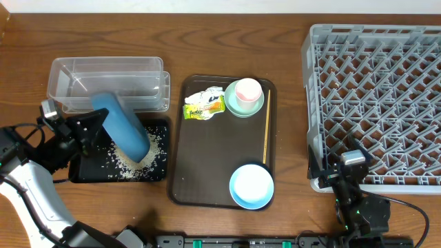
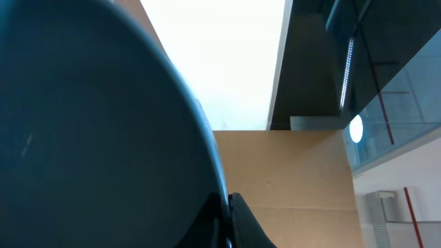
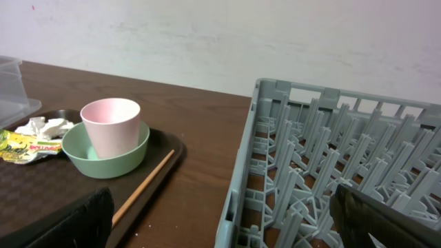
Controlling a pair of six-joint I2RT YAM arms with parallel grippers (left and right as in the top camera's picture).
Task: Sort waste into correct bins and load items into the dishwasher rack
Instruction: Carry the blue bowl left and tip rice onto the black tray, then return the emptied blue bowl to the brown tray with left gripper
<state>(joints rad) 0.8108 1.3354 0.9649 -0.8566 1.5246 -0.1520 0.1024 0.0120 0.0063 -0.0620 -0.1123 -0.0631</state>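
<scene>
My left gripper (image 1: 95,124) is shut on the rim of the large blue plate (image 1: 125,128) and holds it tilted on edge over the black tray (image 1: 88,171). Rice grains (image 1: 132,162) lie scattered in that tray under the plate. In the left wrist view the plate (image 2: 89,124) fills the left side, pinched at my fingers (image 2: 226,220). The clear tub (image 1: 103,79) stands behind the tray. The wrapper (image 1: 204,105), the pink cup (image 1: 249,90) in the mint bowl (image 1: 240,107), and the light blue bowl (image 1: 251,186) sit on the brown tray (image 1: 207,158). My right gripper (image 1: 351,162) is open and empty at the grey rack's (image 1: 379,96) front left corner.
A wooden chopstick (image 1: 267,134) lies along the brown tray's right side. The right wrist view shows the cup (image 3: 110,126), mint bowl (image 3: 103,164), wrapper (image 3: 31,141), chopstick (image 3: 141,187) and rack wall (image 3: 241,172), with my open fingers (image 3: 227,220) astride it.
</scene>
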